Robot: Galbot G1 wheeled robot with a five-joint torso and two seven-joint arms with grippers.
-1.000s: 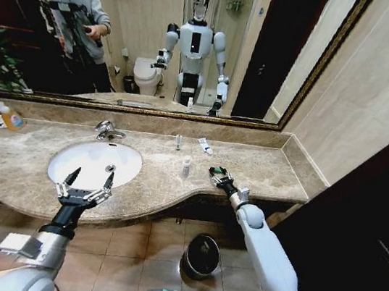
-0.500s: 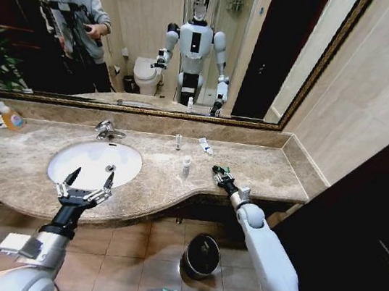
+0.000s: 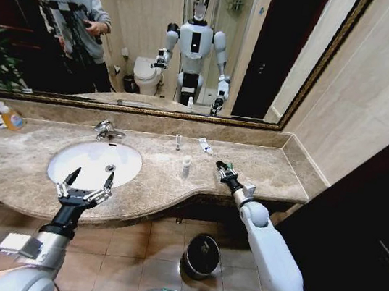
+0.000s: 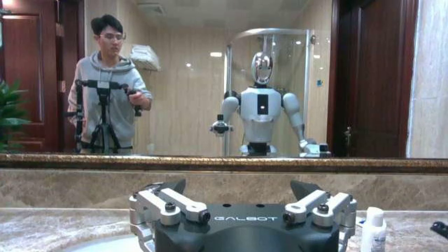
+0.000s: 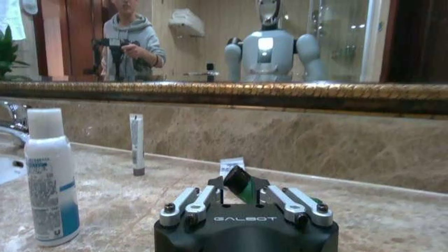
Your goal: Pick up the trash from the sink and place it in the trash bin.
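Right gripper low over the marble worktop, right of the sink, fingers closed on a short green tube that sticks up dark and stubby between them in the right wrist view. Left gripper at the front edge of the basin, fingers spread wide, holding nothing.

Other litter on the worktop: a tiny white bottle with blue print, upright, between the basin and the right gripper; a slim white tube upright on its dark cap near the back wall; a white-blue sachet flat just beside that tube, toward the right. All three apart from one another.

Trash bin round, black, glossy at the rim, on the tiled floor below the worktop's front edge, under the right arm.
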